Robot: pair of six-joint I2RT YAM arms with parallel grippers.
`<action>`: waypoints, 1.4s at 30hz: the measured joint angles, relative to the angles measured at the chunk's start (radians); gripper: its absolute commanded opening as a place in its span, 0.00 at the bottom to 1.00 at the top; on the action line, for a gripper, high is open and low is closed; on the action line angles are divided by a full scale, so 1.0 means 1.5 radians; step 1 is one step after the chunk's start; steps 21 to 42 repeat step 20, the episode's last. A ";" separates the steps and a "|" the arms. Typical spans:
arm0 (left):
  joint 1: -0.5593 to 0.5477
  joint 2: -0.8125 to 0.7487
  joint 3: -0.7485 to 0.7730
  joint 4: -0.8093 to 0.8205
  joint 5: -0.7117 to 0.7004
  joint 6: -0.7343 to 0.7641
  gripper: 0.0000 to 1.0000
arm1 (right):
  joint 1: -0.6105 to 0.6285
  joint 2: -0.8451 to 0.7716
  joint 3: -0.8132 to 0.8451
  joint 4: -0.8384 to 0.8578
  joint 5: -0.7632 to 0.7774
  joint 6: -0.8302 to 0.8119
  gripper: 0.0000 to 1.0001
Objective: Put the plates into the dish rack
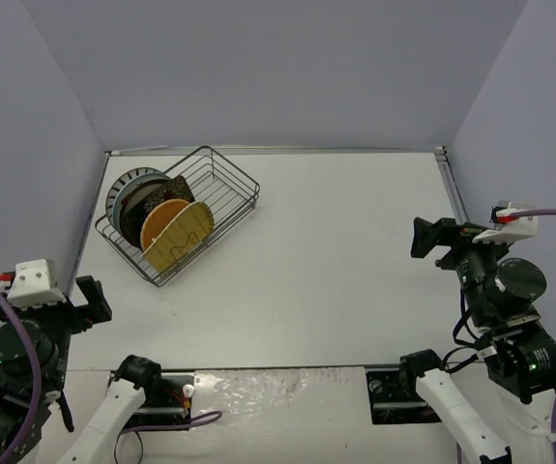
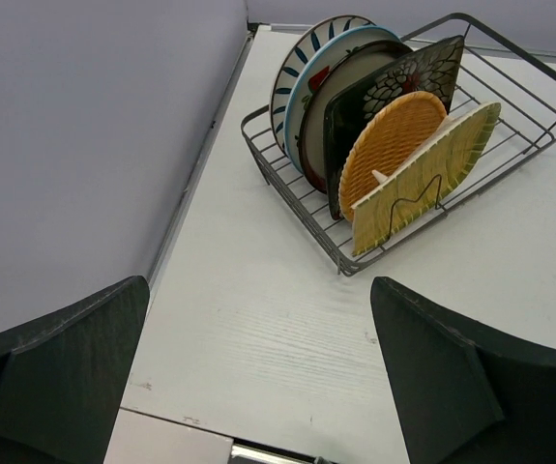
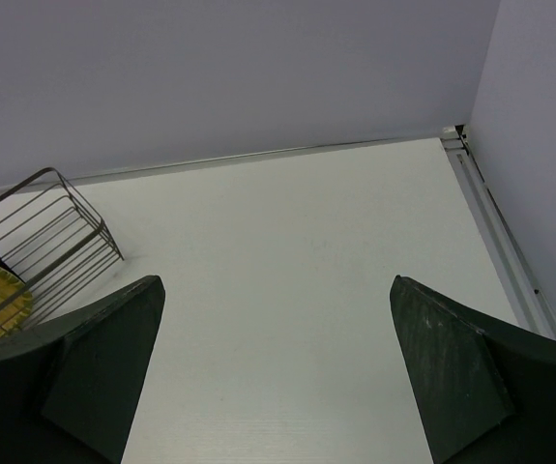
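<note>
The dark wire dish rack (image 1: 229,179) (image 2: 539,101) (image 3: 60,227) sits at the table's far left. Several plates stand on edge inside it: a striped-rim white plate (image 2: 295,60), a dark square plate (image 2: 394,82), an orange-tan round plate (image 1: 164,218) (image 2: 394,145) and a yellow-green plate (image 1: 190,234) (image 2: 432,184) at the front. My left gripper (image 1: 91,300) (image 2: 258,282) hangs open near the left front corner, short of the rack, with nothing between its fingers. Far from the rack, my right gripper (image 1: 430,239) (image 3: 278,280) is open and empty over the right side.
White table (image 1: 345,261) enclosed by pale walls on three sides. A metal rail (image 3: 495,222) runs along the right edge and another along the left edge (image 2: 200,164). The arm bases stand at the near edge.
</note>
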 measured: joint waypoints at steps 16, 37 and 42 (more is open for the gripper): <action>0.000 -0.061 0.007 -0.087 -0.006 -0.046 0.97 | 0.021 -0.035 -0.023 -0.012 0.021 -0.005 1.00; 0.000 -0.062 0.007 -0.093 -0.005 -0.054 0.97 | 0.021 -0.035 -0.023 -0.013 0.021 -0.007 1.00; 0.000 -0.062 0.007 -0.093 -0.005 -0.054 0.97 | 0.021 -0.035 -0.023 -0.013 0.021 -0.007 1.00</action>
